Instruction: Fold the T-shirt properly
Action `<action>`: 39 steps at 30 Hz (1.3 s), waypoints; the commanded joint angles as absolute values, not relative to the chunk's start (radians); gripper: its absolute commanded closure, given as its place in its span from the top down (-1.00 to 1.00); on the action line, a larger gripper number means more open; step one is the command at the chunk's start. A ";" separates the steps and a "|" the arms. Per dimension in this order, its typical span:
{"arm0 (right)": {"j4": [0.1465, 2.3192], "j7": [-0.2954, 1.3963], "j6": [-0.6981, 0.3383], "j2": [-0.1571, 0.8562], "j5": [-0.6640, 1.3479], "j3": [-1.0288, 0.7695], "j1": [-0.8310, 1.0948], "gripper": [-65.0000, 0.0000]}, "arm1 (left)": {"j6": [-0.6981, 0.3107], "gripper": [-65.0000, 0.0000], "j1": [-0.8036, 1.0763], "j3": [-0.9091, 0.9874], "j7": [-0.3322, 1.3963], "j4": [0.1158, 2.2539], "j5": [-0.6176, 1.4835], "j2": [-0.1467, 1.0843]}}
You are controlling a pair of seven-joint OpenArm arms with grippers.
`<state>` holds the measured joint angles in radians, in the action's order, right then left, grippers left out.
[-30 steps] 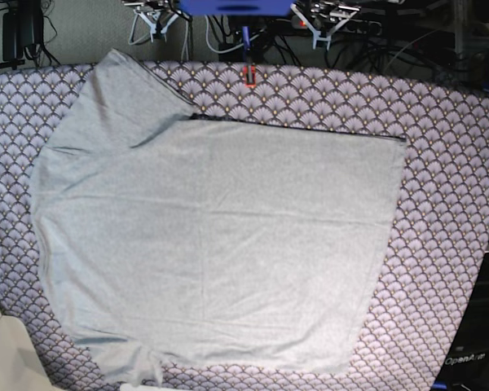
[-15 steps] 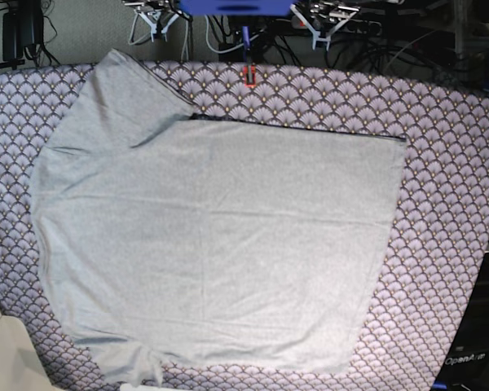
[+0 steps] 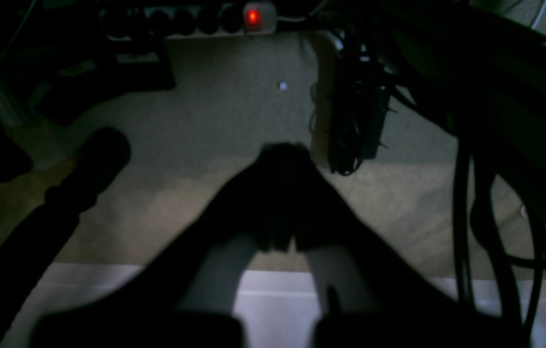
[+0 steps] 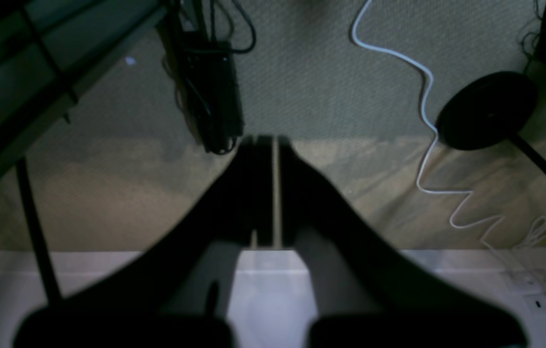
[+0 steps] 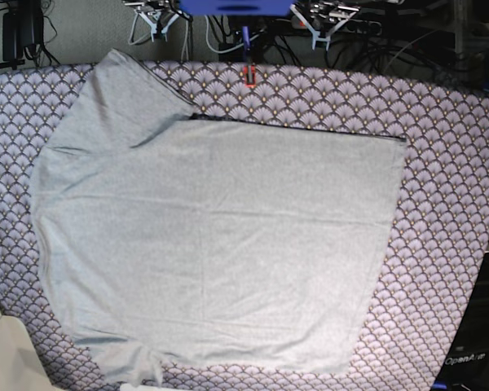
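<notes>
The light grey T-shirt lies spread flat on the purple fan-scale cloth in the base view, one sleeve reaching to the far left corner and another at the near edge. Both arms are parked behind the table's far edge, away from the T-shirt. My left gripper is shut on nothing and hangs over the carpet. My right gripper is shut too, with only a thin slit between its dark fingers. In the base view the left gripper and right gripper show at the top.
Behind the table are tangled cables and a red clip on the cloth's far edge. The left wrist view shows a power strip with a lit red switch; the right wrist view shows a white cable and a black round base.
</notes>
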<state>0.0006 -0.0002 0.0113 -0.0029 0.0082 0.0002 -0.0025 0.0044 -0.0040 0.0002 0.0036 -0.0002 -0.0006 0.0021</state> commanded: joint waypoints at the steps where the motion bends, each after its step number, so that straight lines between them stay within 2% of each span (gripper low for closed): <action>1: 0.000 0.001 -0.002 -0.007 0.012 -0.002 -0.004 -1.00 | 0.005 -0.99 -0.005 0.001 0.007 0.000 -0.007 -0.001; 23: 0.000 -0.012 -0.002 -0.007 0.013 -0.004 0.004 -1.00 | 0.005 -1.00 -0.002 0.001 0.002 0.000 -0.007 0.007; 30: 0.000 -0.193 -0.002 -0.007 0.015 -0.004 0.074 -1.00 | 0.004 -1.00 0.005 -0.001 -0.008 0.004 -0.007 0.021; 39: 0.000 -0.392 -0.002 -0.007 0.015 -0.004 0.156 -1.00 | 0.001 -1.00 0.102 -0.001 -0.263 0.004 -0.007 0.047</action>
